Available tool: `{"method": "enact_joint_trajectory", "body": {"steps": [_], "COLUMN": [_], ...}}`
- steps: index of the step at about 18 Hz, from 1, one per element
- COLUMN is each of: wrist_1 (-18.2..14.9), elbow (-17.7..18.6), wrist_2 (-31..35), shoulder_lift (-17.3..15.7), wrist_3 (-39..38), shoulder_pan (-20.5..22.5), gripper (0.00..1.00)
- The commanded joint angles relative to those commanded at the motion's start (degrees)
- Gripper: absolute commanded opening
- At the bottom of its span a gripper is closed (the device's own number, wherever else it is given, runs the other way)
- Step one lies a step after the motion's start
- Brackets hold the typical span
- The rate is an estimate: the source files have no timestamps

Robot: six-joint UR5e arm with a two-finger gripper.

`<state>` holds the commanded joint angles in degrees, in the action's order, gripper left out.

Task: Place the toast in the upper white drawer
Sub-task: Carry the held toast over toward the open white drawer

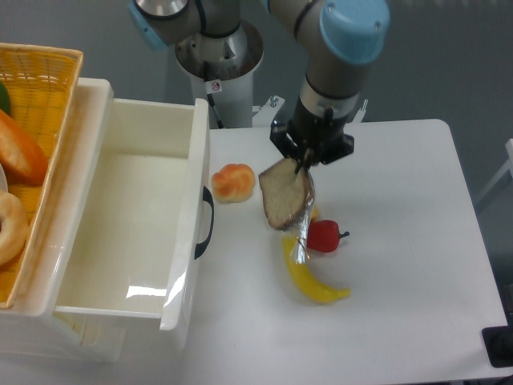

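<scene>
Toast [284, 196] under pincer [303, 166], right of bun [233, 183]; drawer [192, 160] far left; banana [314, 282], red pepper just below

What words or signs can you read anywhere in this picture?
No words can be read.
Small round red-ringed sticker on the robot's white base: too small to read.
Nothing printed shows on the toast, the upper white drawer or the table.
</scene>
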<state>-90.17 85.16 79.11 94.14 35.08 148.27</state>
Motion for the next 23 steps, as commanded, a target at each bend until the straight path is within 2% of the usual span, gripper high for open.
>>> {"method": "enact_joint_trajectory", "body": {"steps": [3,9,15,23], "wrist_1": [-1.49,-4.75,-5.98,-7.30], "elbow": [0.09,-0.26,-0.79,0.35], "wrist_2": [-0.27,-0.27,-0.54,-5.81], "shoulder_lift": [-2.81,-6.07,-7.83,-10.29], "wrist_3": [-0.45,-0.19,-0.19,-0.54], "shoulder_pan": [-0.44,-0.70,-1.05,-2.02], "gripper": [0.00,0.00,0.00,0.00]}}
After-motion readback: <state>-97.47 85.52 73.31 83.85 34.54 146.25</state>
